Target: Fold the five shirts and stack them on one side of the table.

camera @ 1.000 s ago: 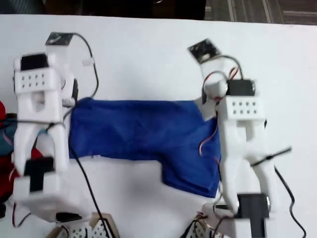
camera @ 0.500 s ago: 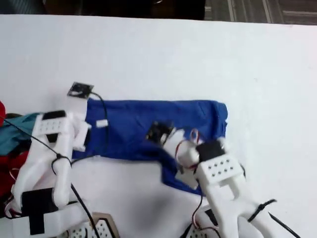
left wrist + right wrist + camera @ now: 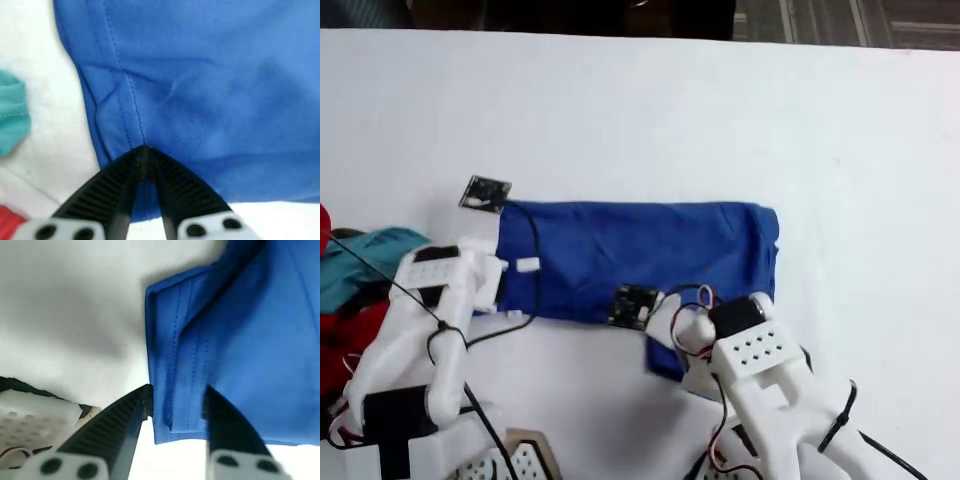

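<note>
Folded blue fabric shirt (image 3: 640, 255) flat on the white table (image 3: 620, 110), left gripper (image 3: 144, 156) pinched tight on its seam, right gripper (image 3: 177, 395) parted around its hem corner, crumpled teal cloth (image 3: 360, 262) beside the left arm

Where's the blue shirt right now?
In the high view the blue shirt lies flat mid-table. The left gripper pinches its left end, beside the teal shirt, and the right gripper straddles a corner on its near right side.
</note>
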